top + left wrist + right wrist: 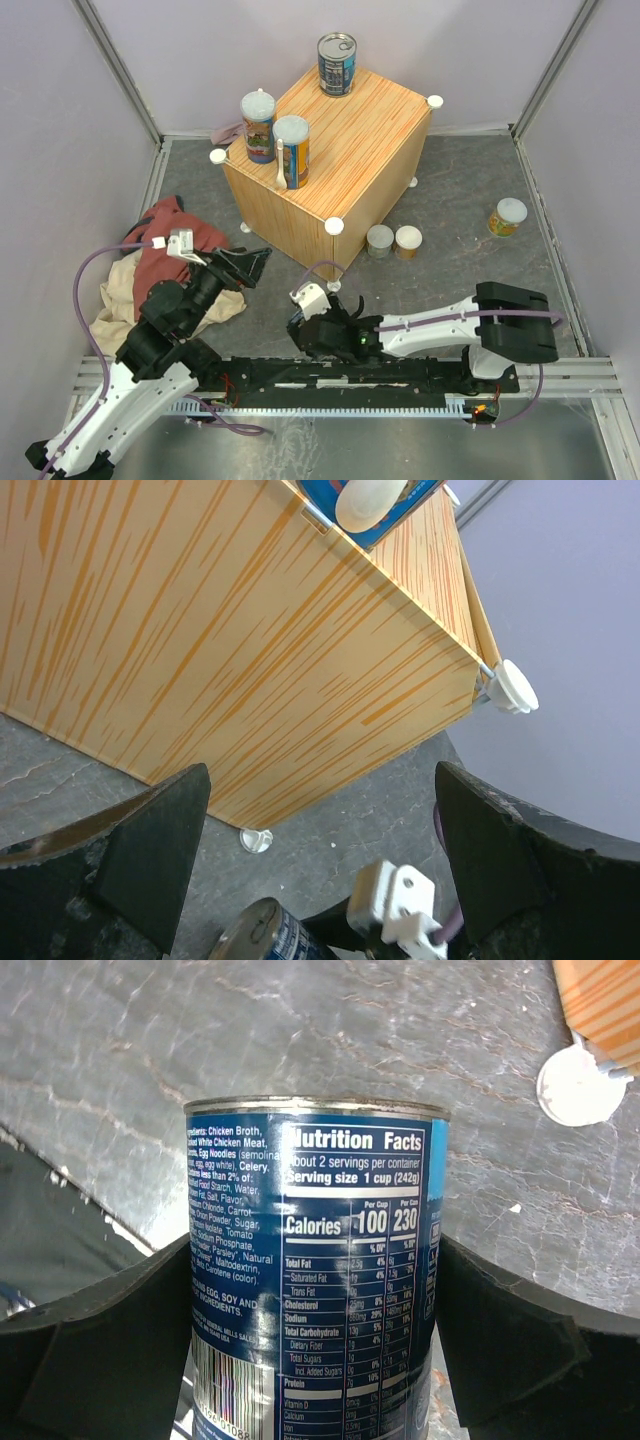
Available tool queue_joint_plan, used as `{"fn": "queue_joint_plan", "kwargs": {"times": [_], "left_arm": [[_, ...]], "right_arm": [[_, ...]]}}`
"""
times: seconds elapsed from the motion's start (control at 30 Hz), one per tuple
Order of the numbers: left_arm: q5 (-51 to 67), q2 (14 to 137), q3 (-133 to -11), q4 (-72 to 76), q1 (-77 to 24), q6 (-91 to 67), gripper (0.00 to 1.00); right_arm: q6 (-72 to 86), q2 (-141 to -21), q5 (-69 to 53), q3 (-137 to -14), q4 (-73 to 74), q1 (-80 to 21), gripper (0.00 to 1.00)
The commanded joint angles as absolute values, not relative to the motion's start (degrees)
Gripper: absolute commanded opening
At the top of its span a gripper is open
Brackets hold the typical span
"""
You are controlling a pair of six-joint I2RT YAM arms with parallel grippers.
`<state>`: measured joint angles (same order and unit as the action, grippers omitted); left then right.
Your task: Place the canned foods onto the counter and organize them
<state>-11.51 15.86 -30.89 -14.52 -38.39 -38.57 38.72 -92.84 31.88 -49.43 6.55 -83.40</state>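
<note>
**Top view.** The counter (345,130) already carries three cans: a ring-pull can (337,64) at the far corner, and a first tall can (258,125) and a second tall can (291,150) along the left edge. They sit near the edges, so the middle is free for more. Three are on the floor. Two short cans (380,241) stand just beside the near corner, and a lone short can (507,216) stands well apart to the right. My left gripper (247,266) hangs released near the counter's left face. I judge it is parked out of the way. My right gripper (338,318) lies low by the near corner, and its load is hidden in this view.

**Left wrist.** My left fingers are spread with nothing between them. The counter's side wall fills the view. At the bottom I can see the metal end of the blue-labelled can (262,932), which the top view does not show.

**Right wrist.** The blue-labelled can sits between my right fingers, with both pressing its sides. I am grasping it around the body, presumably to carry it up to the counter. Only this view shows the contact. I cannot tell whether it is off the floor.
</note>
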Motion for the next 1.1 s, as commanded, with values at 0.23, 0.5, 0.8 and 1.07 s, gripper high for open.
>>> {"fn": "queue_joint_plan", "kwargs": {"times": [0.23, 0.5, 0.8, 1.07], "left_arm": [[-12.1, 15.3, -33.1, -14.7, -38.6, -40.0, 0.98], [-12.5, 15.8, -33.5, -14.8, -38.6, -40.0, 0.99], [-12.6, 16.9, -33.5, -14.8, -38.6, -39.8, 0.98], [-9.9, 18.9, -35.5, -19.7, -38.6, -39.1, 0.98]], "right_arm": [[20.2, -79.4, 35.0, -43.3, -16.1, -84.6, 0.65], [13.4, -74.2, 33.7, -33.7, -37.6, -84.6, 0.61], [9.0, -80.6, 34.1, -28.6, -59.9, -84.6, 0.52], [7.0, -78.8, 31.3, -26.4, -66.0, -84.6, 0.5]]}}
